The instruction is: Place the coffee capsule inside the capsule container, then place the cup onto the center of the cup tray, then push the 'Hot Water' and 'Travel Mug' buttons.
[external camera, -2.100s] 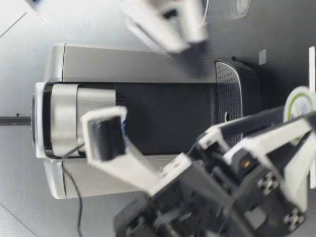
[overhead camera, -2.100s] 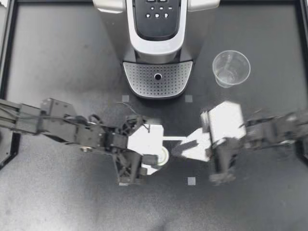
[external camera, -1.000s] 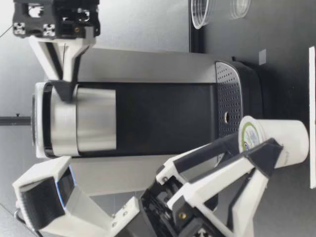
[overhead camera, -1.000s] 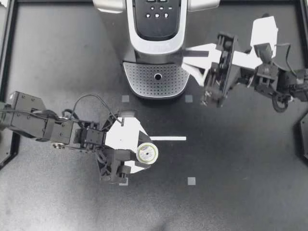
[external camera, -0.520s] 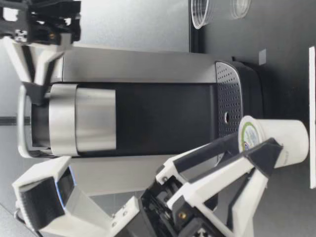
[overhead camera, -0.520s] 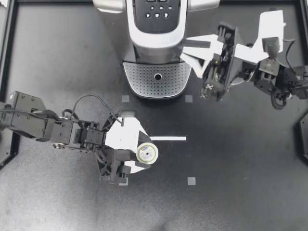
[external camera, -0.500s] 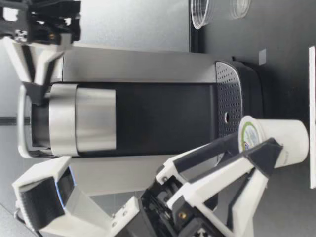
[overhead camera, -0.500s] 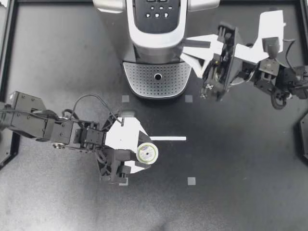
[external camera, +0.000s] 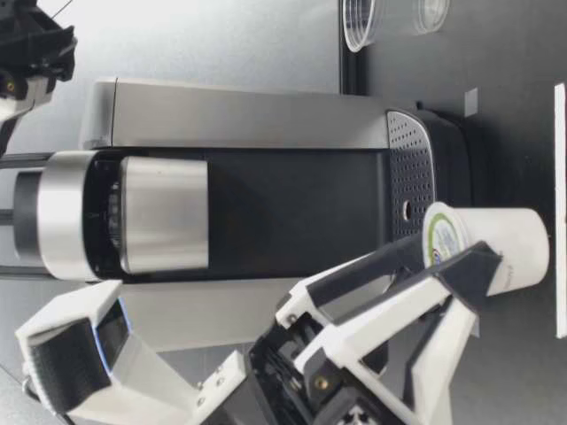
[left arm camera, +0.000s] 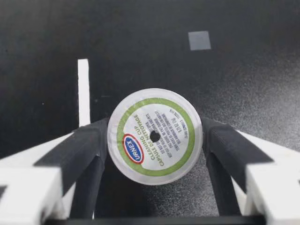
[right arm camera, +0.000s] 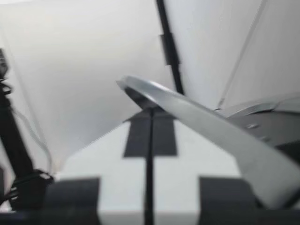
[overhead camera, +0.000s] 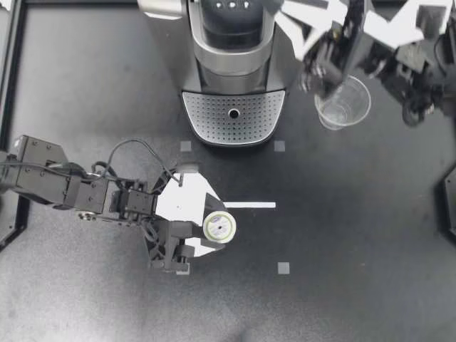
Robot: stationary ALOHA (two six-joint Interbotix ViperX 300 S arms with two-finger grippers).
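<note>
Your coffee capsule (overhead camera: 217, 228) sits low over the table (overhead camera: 370, 249), foil end up. It is well in front of the coffee machine (overhead camera: 235, 71) and just beside a white tape line (overhead camera: 251, 205). None of the views shows whether its base touches the surface. The left gripper (overhead camera: 216, 229) is closed part-way onto the capsule, with its fingers (left arm camera: 79, 150) pressing opposite sides of the body just under the foil rim.

The lid (overhead camera: 231, 25) of the machine stands tipped open, and the right gripper (overhead camera: 288, 25) is up beside it. In the right wrist view that gripper's fingers look drawn together with only a thin seam between them, gripping nothing. The silver handle (right arm camera: 197, 122) lies across their tips. The capsule container inside the head is hidden from you here. The cup (overhead camera: 343, 102) stands beside the cup tray (overhead camera: 234, 117), partly under the right arm.

Watch three things:
- **Grip:** the capsule body tapers, so it could slide down or tip out on a quick lift.
- **Lid:** the handle seems only propped, not clamped. If the right arm moves off, the lid may drop while you are reaching in.
- **Crowding:** both arms will be close together at the head, so the left arm could strike the right one or the lid edge. A careless move of the right arm could also knock the cup over.
</note>
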